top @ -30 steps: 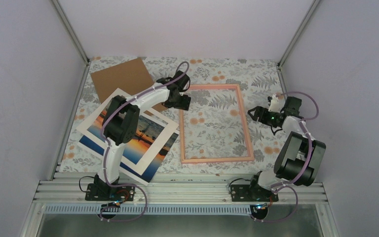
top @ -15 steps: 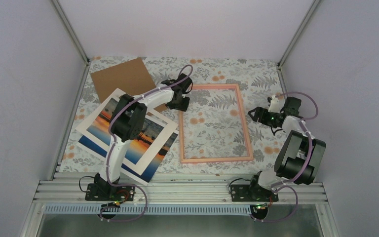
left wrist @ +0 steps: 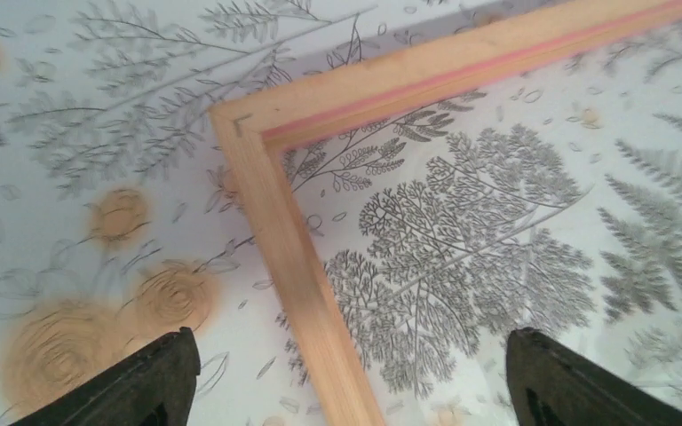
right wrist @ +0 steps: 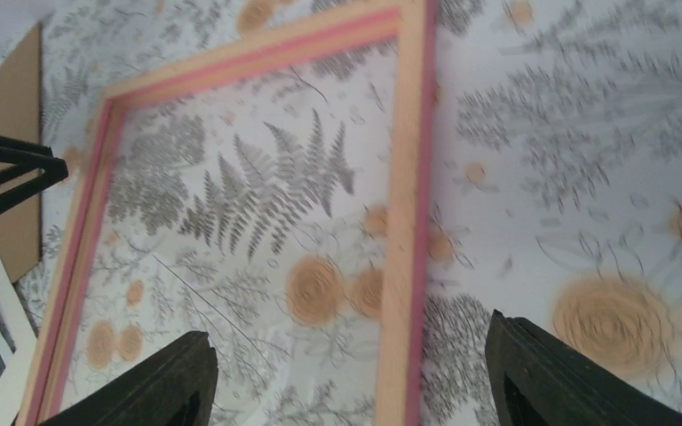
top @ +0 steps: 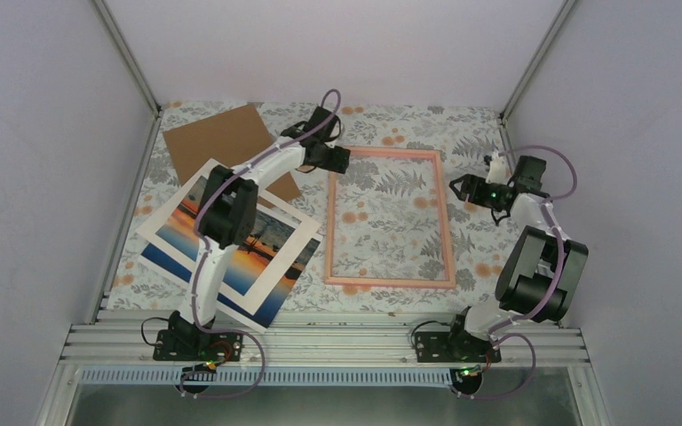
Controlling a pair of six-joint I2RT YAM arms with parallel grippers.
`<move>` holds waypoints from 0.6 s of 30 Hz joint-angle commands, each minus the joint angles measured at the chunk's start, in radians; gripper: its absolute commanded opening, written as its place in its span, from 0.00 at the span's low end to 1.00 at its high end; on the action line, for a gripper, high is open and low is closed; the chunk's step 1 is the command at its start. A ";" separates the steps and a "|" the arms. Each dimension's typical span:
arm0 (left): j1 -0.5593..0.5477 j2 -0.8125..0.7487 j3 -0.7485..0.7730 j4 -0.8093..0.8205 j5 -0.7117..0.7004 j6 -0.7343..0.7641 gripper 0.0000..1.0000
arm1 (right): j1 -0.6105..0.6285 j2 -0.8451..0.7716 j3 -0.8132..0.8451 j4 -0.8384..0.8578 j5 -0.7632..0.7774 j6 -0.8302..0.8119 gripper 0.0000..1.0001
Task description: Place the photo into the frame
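Observation:
The pink frame (top: 390, 281) lies flat on the floral cloth at the centre. My left gripper (top: 341, 161) is open over its far left corner, and that corner (left wrist: 257, 133) fills the left wrist view between my fingers (left wrist: 155, 382). My right gripper (top: 458, 189) is open just beside the frame's right rail, which runs between its fingers (right wrist: 546, 377) as the rail (right wrist: 404, 222) in the right wrist view. The sunset photo (top: 271, 235) lies at the left under a white mat board (top: 162, 231), partly hidden by my left arm.
A brown cardboard sheet (top: 218, 138) lies at the back left, touching the mat board. Grey walls with metal posts close in the back and sides. An aluminium rail (top: 337, 342) runs along the near edge.
My left gripper has moved back and right to the frame's far left corner. My right gripper has moved a little back along the frame's right rail. The frame has turned slightly and now lies squarer.

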 commanded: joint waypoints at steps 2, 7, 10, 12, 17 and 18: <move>0.086 -0.287 -0.192 0.121 0.099 0.260 0.93 | 0.122 -0.031 0.060 -0.005 -0.069 -0.035 0.75; 0.251 -0.564 -0.469 0.133 0.180 0.461 1.00 | 0.312 -0.076 0.064 0.029 -0.065 -0.029 0.75; 0.397 -0.658 -0.549 0.052 0.307 0.518 1.00 | 0.450 -0.066 0.074 0.063 -0.042 -0.023 0.74; 0.493 -0.691 -0.573 -0.005 0.346 0.541 1.00 | 0.544 -0.049 0.085 0.082 -0.018 -0.021 0.74; 0.734 -0.784 -0.657 -0.119 0.435 0.642 0.99 | 0.754 0.022 0.133 0.111 0.022 -0.019 0.73; 0.801 -0.805 -0.667 -0.147 0.466 0.672 0.98 | 0.787 0.037 0.144 0.116 0.021 -0.022 0.73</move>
